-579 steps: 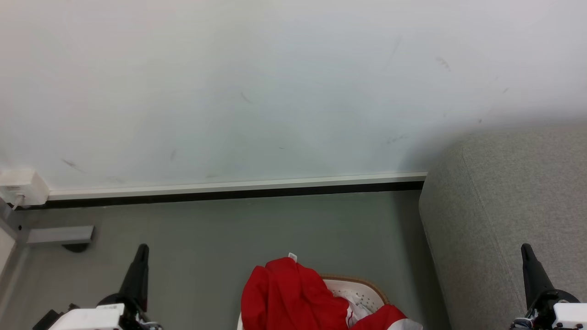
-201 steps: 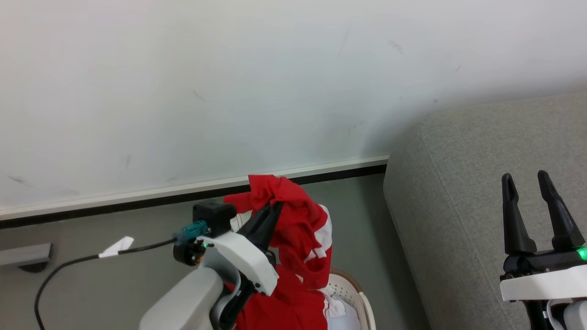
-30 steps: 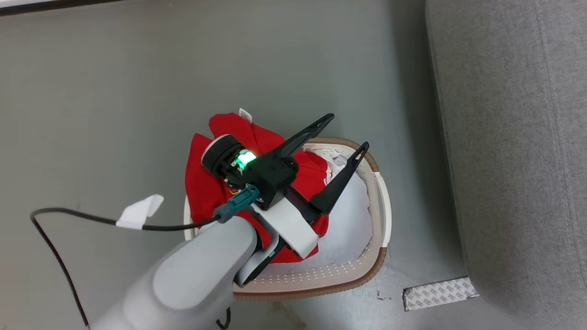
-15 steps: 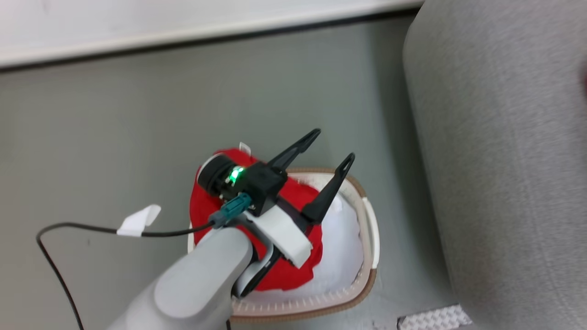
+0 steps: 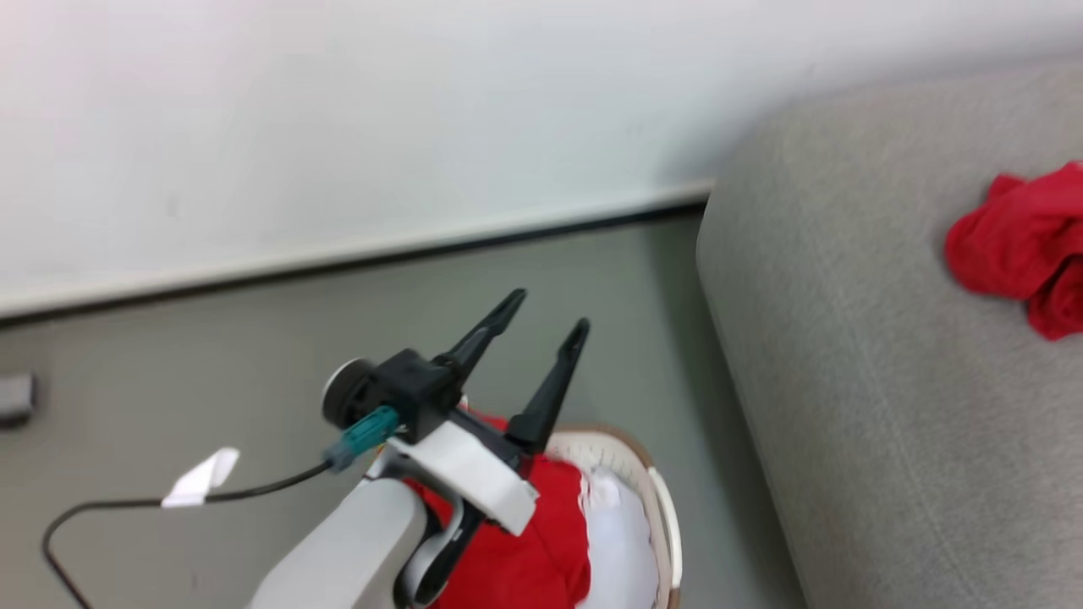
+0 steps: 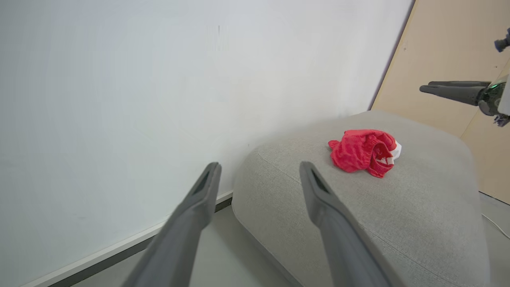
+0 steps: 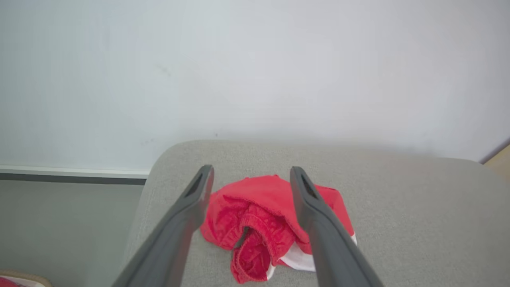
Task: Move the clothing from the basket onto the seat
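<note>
A crumpled red garment with a white edge (image 7: 255, 215) lies on the light-grey seat (image 7: 398, 207). My right gripper (image 7: 252, 170) hangs open above it, holding nothing. This piece of clothing (image 5: 1024, 245) is at the right edge of the head view, on the seat (image 5: 846, 355). My left gripper (image 5: 548, 311) is open and empty, raised over the basket (image 5: 647, 474). More red and white clothing (image 5: 525, 541) lies in the basket. In the left wrist view, the open left gripper (image 6: 259, 165) points toward the seat (image 6: 358, 215) and the garment (image 6: 362, 151). The right gripper (image 6: 428, 88) shows at the upper right.
A white wall with a dark baseboard (image 5: 423, 241) runs behind the grey floor (image 5: 211, 364). A black cable with a white tag (image 5: 199, 478) trails from my left wrist. A beige panel (image 6: 446, 48) stands behind the seat. The basket's rim (image 7: 24, 277) sits left of the seat.
The head camera has tilted up, bringing the wall and the red garment on the seat into view. My right gripper has opened. The left gripper has opened and moved above the basket.
</note>
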